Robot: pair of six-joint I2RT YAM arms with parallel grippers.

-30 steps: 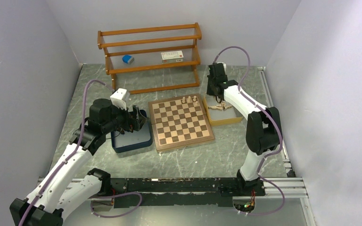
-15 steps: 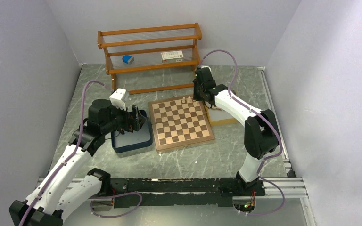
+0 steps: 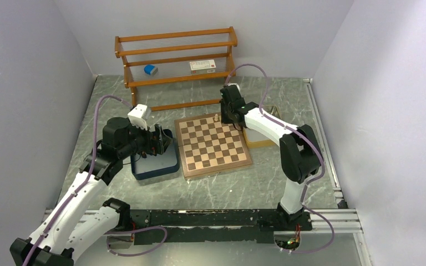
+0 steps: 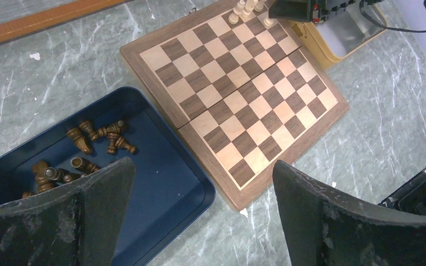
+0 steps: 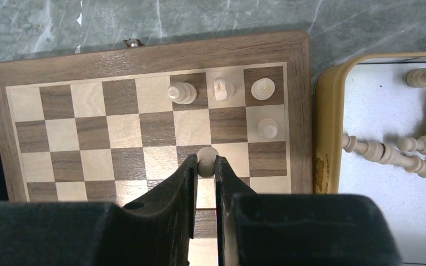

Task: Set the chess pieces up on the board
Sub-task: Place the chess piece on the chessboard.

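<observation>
Chess pieces (image 5: 182, 92) of pale turned wood, 4 of them, stand upright at the far right corner of the checked wooden board (image 5: 89, 127). We see dark ones (image 4: 83, 138) lying in a navy tray (image 4: 166, 188) and cream ones (image 5: 388, 152) in a yellow tray (image 5: 327, 138). All rest on a grey veined marble table (image 4: 89, 55) between plain pale walls (image 3: 33, 83). Our right gripper (image 5: 206, 166) pinches a round-headed cream piece (image 5: 206, 154) over the board. Our left gripper (image 4: 202, 166) is spread wide above the navy tray.
</observation>
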